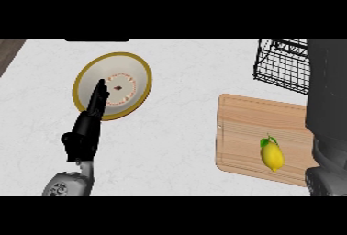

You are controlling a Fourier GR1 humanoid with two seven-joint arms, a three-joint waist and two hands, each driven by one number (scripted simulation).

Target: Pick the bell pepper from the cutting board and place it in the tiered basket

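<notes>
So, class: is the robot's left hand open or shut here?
Open. The left robot hand has its fingers stretched straight, their tips over the gold-rimmed plate; they curl round nothing.

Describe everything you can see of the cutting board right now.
The cutting board is a light wooden rectangle with rounded corners and visible grain, lying flat on the white counter at the view's right. A yellow fruit with a green leaf, looking like a lemon, rests on its near half; no bell pepper shows on it. A dark grey arm part covers its right edge. The black wire basket stands just beyond it.
</notes>
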